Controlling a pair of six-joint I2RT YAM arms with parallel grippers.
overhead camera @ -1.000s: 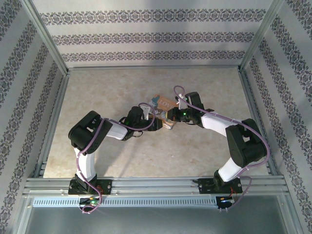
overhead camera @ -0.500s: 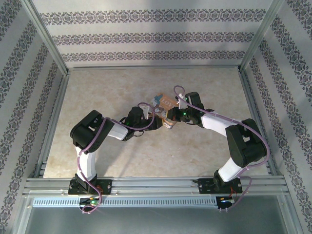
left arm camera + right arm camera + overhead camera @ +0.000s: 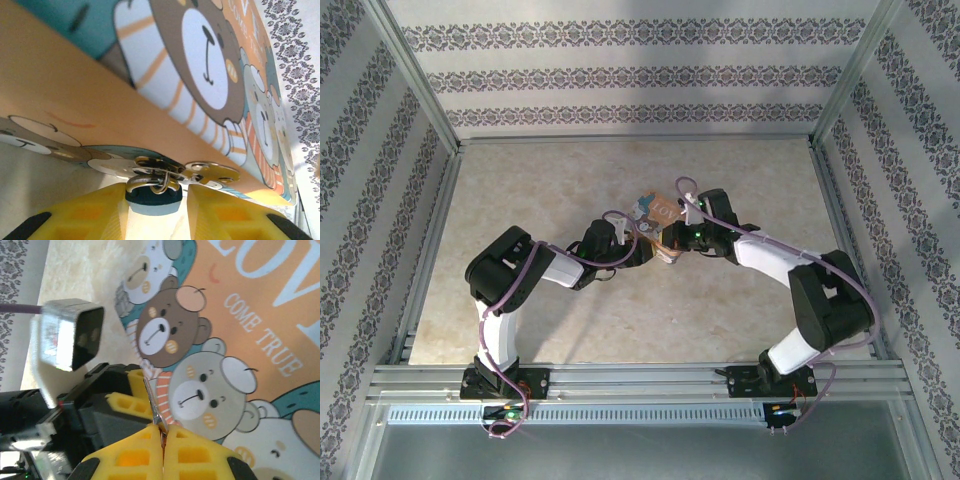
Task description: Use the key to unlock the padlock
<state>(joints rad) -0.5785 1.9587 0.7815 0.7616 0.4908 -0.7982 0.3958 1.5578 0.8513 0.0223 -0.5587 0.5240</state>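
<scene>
Beside the box, left gripper [image 3: 158, 194] has narrowed around the padlock [image 3: 152, 204], grip unclear; right gripper [image 3: 162, 432] pinches key.

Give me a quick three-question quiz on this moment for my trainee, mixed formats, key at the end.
1. True or false: the right gripper has its jaws wide open.
2. What sits between the yellow fingers of the left gripper? A) the blue padlock B) a coin C) nothing
3. Fill in: small lettering on the box reads "COME ____".
Key: 1 false; 2 A; 3 TRUE.
</scene>
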